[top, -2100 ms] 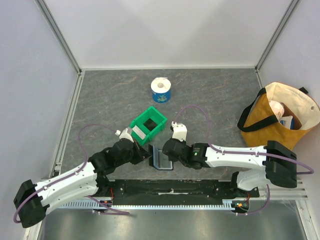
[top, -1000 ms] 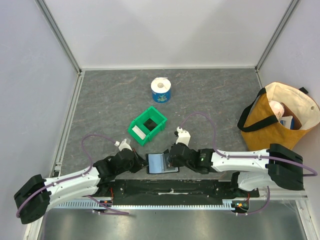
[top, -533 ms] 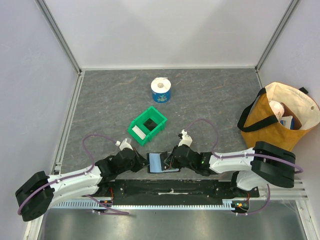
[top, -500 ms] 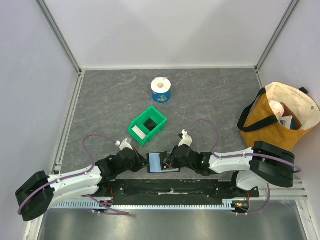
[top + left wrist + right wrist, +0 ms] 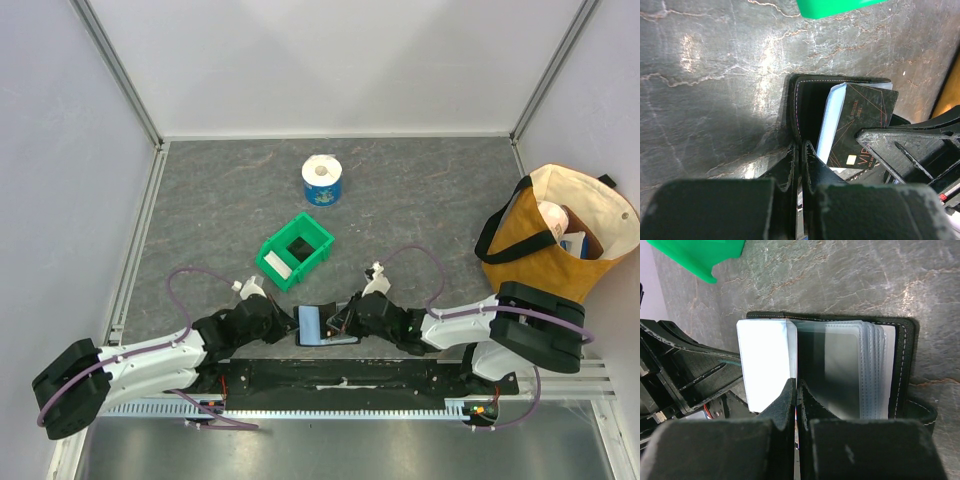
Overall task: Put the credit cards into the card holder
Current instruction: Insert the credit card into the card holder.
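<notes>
Pinching black card [image 5: 865, 120] by edge with shut right pincer [image 5: 796, 390]; likely thin, stiff, slick. Clamping card holder [image 5: 322, 325] soft cover with left pincer [image 5: 801, 150].

This is looking like a robotics lab test cell. A grey stone-patterned table [image 5: 430, 200] is sitting boxed in by plain white panels [image 5: 340, 60] on aluminium rails [image 5: 118, 70]. Two cabled arms, left [image 5: 150, 355] and right [image 5: 470, 322], are standing bolted along the near edge. A green bin [image 5: 296, 250], a paper roll [image 5: 323, 180] and, far right, a tote bag [image 5: 555, 235] are serving as props.
</notes>
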You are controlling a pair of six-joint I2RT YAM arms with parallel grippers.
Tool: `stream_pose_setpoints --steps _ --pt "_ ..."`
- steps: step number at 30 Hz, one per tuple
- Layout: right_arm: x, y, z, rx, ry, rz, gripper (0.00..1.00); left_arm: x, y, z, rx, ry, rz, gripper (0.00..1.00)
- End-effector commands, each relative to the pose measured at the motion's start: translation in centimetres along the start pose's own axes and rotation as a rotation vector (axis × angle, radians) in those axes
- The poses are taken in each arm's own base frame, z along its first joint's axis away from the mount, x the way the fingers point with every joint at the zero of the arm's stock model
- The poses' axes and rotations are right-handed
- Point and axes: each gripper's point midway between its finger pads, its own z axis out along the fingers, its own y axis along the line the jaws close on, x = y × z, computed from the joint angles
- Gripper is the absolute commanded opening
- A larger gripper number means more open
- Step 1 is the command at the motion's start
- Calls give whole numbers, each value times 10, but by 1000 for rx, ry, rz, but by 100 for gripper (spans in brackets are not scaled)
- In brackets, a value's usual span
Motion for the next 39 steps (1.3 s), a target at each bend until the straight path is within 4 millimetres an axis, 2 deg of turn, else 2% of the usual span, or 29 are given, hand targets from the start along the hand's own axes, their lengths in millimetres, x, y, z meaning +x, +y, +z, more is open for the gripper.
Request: stream_pose_setpoints --steps 1,8,13,17,29,34,36,39 --pt "36 -24 -5 46 128 -6 0 3 42 2 -157 -8 11 2" --pt "40 -22 -9 34 131 16 0 1 47 2 -181 -21 -4 2" --pt "33 -18 -15 20 96 22 0 -1 48 1 -193 -29 -3 2" --pt "40 -23 -13 36 118 17 0 -2 47 0 -188 -34 -5 2" --pt "38 -28 1 52 87 -3 0 1 43 0 -163 -18 15 2" --pt "45 -31 3 67 125 -29 9 1 45 0 -167 -16 18 2" --pt "45 -32 3 92 133 -51 16 1 46 0 -170 -16 21 2" --pt "31 -33 -5 147 88 -96 29 1 45 0 -169 -15 23 2"
